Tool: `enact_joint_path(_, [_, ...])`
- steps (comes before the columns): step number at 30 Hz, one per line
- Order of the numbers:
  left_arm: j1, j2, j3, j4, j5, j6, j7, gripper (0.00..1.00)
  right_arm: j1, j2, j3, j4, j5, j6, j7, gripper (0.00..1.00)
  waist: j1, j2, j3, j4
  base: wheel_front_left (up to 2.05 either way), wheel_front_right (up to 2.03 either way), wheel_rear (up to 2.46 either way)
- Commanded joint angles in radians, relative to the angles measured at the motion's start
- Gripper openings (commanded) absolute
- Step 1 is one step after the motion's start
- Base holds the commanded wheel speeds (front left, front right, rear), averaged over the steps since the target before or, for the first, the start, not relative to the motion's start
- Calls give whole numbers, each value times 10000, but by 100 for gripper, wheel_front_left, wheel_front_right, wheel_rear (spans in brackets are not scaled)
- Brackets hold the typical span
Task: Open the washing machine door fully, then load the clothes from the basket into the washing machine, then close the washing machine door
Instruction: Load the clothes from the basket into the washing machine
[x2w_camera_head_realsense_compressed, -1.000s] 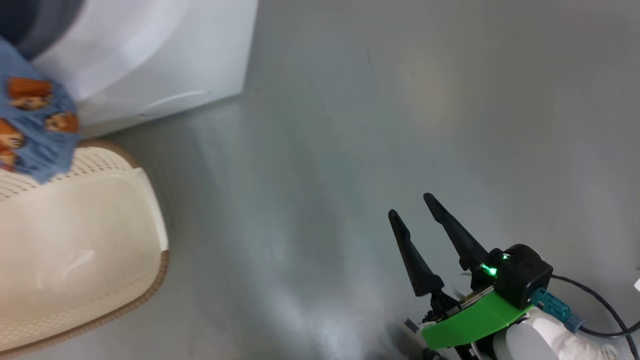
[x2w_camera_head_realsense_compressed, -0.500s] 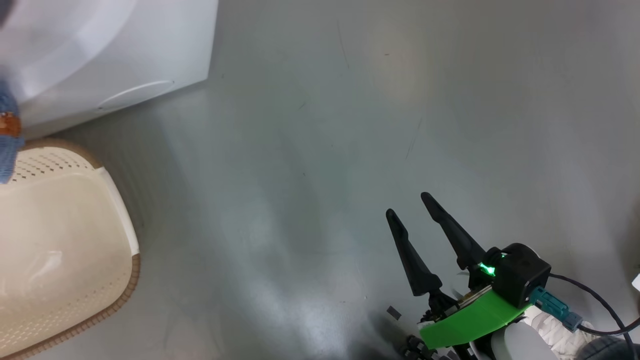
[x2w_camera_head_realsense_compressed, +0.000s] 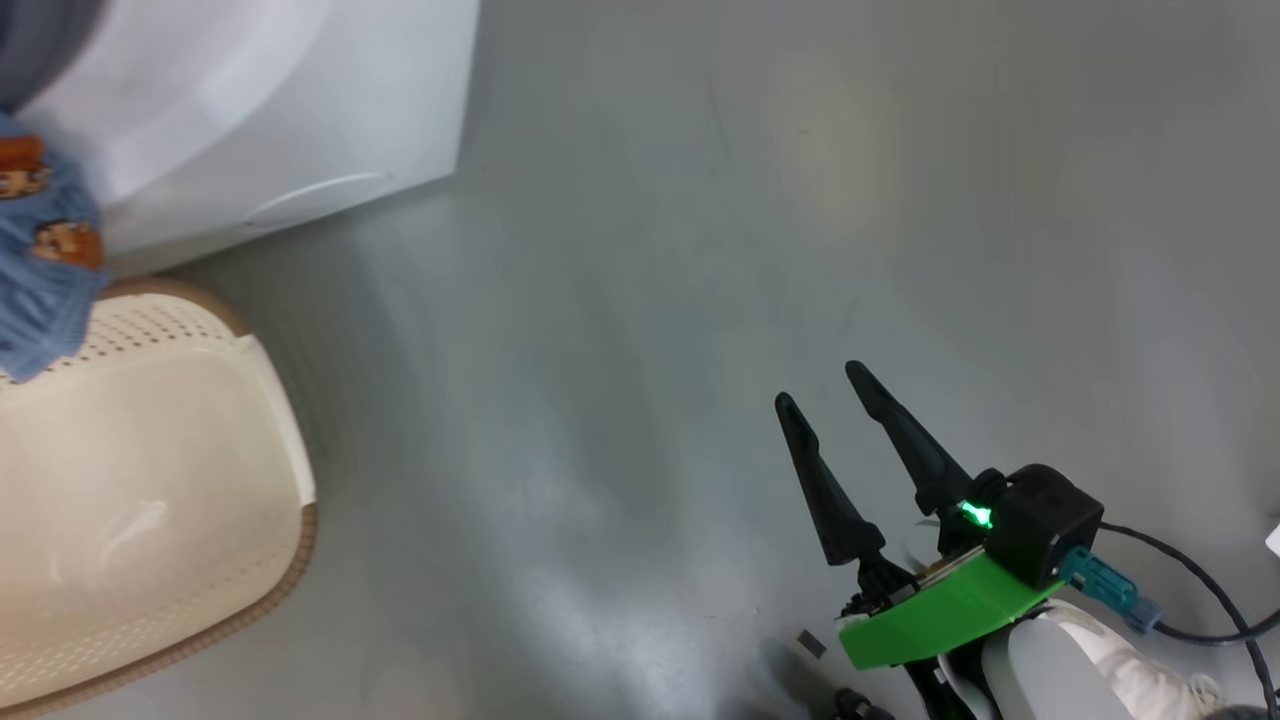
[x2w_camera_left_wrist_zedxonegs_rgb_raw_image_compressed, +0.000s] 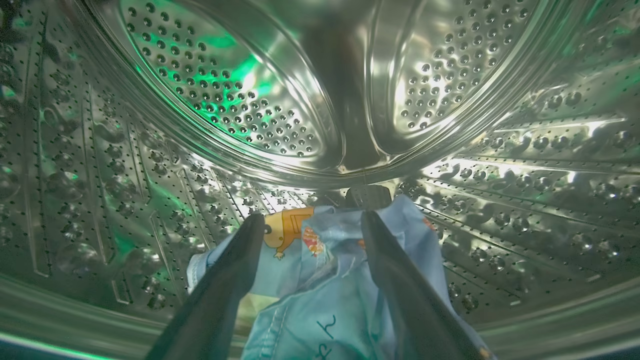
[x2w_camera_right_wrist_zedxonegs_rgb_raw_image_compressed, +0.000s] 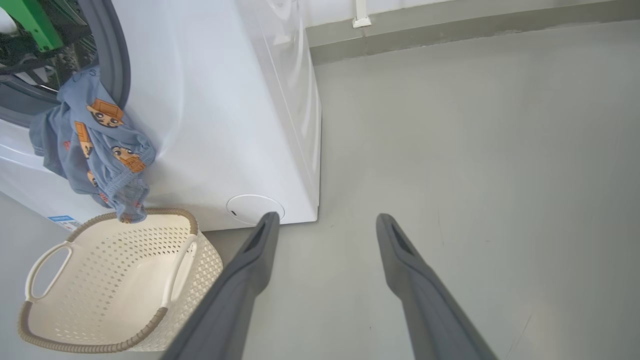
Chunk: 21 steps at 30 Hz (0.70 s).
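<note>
Your left hand (x2w_camera_left_wrist_zedxonegs_rgb_raw_image_compressed: 312, 220) sits deep in the drum (x2w_camera_left_wrist_zedxonegs_rgb_raw_image_compressed: 225, 100), fingers spread to let the light blue garment (x2w_camera_left_wrist_zedxonegs_rgb_raw_image_compressed: 320, 295) fall, yet its tail hangs outside above the basket (x2w_camera_right_wrist_zedxonegs_rgb_raw_image_compressed: 205, 265).

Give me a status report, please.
Left end effector open in perforated steel drum; right end effector open, empty. Light blue orange-printed garment hangs over grey seal.

I see the grey floor (x2w_camera_right_wrist_zedxonegs_rgb_raw_image_compressed: 475, 150) carrying the washing machine (x2w_camera_right_wrist_zedxonegs_rgb_raw_image_compressed: 225, 100), the basket (x2w_camera_right_wrist_zedxonegs_rgb_raw_image_compressed: 205, 270) just beside it, and a dark scrap (x2w_camera_head_realsense_compressed: 812, 643), perhaps tape.

L gripper (x2w_camera_left_wrist_zedxonegs_rgb_raw_image_compressed: 311, 218) jaws parted, cam shifted
</note>
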Motion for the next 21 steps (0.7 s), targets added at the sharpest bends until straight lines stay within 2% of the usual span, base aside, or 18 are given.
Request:
enact_joint_path(1, [69,318,26,-178,13,76,-108,100,30,-69,147,-108,-139,16,-48,100,0,0,-215,226,0,0,0])
enact_joint_path(11, [1421,-394,184,-295,-475,-82,-395,100,-252,-141,-260,953,-732,16,-48,100,0,0,-1337,1071,0,0,0])
enact_joint_path(21, [3899,-1160,836,-2014,-1123,-162,-406,100,325,-185,-827,1696,-1074,16,-48,100,0,0,-2707,1795,0,0,0])
